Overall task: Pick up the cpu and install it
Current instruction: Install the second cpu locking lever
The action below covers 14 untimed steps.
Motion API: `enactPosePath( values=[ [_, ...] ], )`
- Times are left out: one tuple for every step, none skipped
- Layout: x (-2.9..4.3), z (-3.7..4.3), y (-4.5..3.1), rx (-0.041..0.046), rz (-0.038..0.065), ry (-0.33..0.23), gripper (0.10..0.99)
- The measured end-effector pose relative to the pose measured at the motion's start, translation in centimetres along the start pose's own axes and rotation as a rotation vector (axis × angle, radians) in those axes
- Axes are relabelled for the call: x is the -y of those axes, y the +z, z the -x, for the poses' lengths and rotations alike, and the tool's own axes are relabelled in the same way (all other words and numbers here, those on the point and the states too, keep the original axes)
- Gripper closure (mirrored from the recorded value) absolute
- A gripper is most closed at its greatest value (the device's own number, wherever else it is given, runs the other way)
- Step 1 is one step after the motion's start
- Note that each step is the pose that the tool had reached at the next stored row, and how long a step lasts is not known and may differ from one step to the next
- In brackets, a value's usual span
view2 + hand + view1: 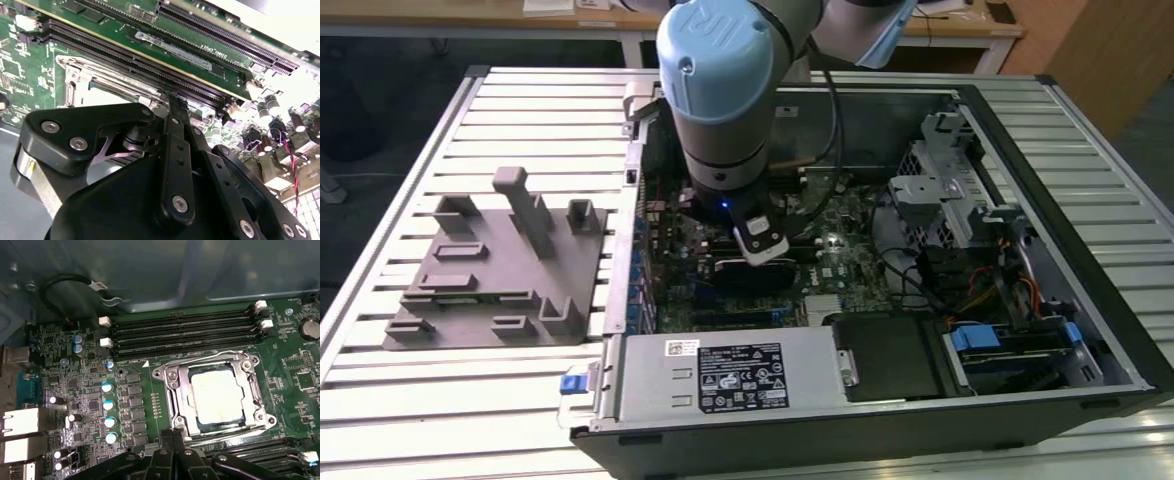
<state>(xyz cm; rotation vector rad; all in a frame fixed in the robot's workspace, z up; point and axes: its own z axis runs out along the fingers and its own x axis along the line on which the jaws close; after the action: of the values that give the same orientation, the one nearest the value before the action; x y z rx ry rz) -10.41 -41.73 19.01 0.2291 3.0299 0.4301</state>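
- hovering low inside the open computer case (1067, 330), our gripper (175, 452) hangs just above the motherboard (75, 390); its claw stands shut.
- just beyond the gripper in the first wrist view, we see the cpu (218, 396), its pale silvery top lying flat inside the socket frame (170, 390), so we judge it already seated.
- we expect the cpu to handle as a light, stiff little plate: smooth metal on top, likely slippery, with a delicate underside we would not press or drag.
- taking hold, we would pinch it by two opposite edges and keep it level; the frame's rim crowds those edges closely.
- farther on, the long black memory slots (180, 335) run beside the socket.
- farthest, in the exterior view, the grey fixture (494, 265) sits on the slatted table (400, 400), close beside the case.
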Motion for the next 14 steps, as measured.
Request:
enactPosePath(
  values=[
    [0.02,-0.02,0.06,-0.0002,0.0,0.0,0.98],
    [0.04,-0.04,0.09,-0.0005,0.0,-0.001,0.98],
    [0.06,-0.05,0.12,-0.0007,-0.001,-0.001,0.98],
    [0.06,-0.05,0.13,-0.0009,-0.001,-0.002,0.98],
    [0.06,-0.05,0.13,-0.0011,-0.001,-0.002,0.98],
    [0.05,-0.05,0.14,-0.0011,0.0,-0.003,0.98],
    [0.04,-0.05,0.12,-0.0012,0.0,-0.003,0.98],
    [0.03,-0.04,0.05,-0.0011,-0.001,-0.003,0.98],
    [-0.02,-0.03,-0.07,-0.0009,0.0,-0.003,0.98],
    [-0.07,-0.02,-0.24,-0.0008,0.0,-0.003,0.98],
    [-0.13,-0.01,-0.49,-0.001,-0.001,-0.003,0.98],
    [-0.21,0.0,-0.74,-0.001,-0.001,-0.003,0.98],
    [-0.28,0.01,-1.0,-0.001,-0.001,-0.003,0.98],
    [-0.36,0.03,-1.25,-0.0009,-0.002,-0.003,0.98]
  ],
)
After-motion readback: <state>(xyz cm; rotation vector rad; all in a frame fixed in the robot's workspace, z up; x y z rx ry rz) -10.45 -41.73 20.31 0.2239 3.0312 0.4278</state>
